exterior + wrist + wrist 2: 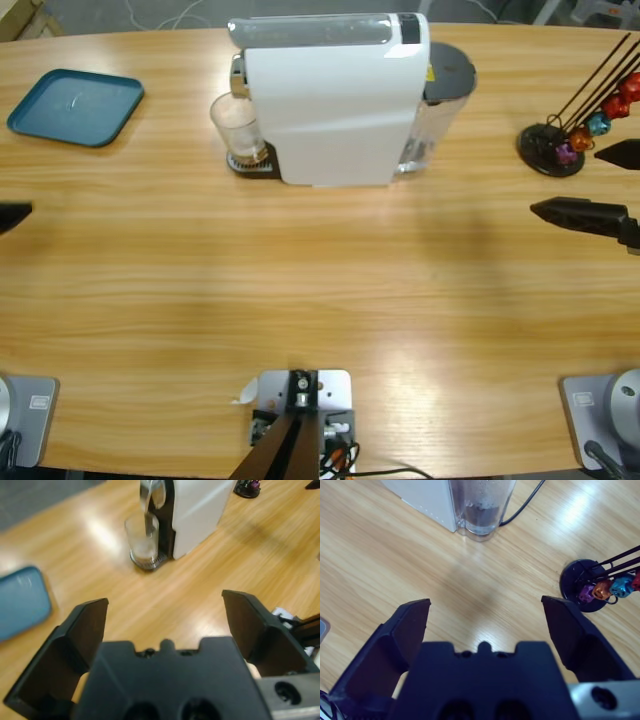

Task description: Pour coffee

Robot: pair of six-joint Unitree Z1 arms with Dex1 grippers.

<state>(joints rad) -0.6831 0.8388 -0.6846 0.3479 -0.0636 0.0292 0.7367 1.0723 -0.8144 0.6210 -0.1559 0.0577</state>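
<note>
Two risks stood out. At the table's nine o'clock edge the left gripper (165,630) hung with its jaws spread wide, holding and touching nothing; closing off-centre on the thin glass cup (238,128) could tip it off the drip grate or knock it against the spout. That cup stood at about eleven o'clock, touching the front of the white coffee machine (335,100), with no coffee in it. Toward three o'clock the right gripper (485,630) was likewise fully open and empty, near the capsule stand (552,148), which a careless sweep could topple.
</note>
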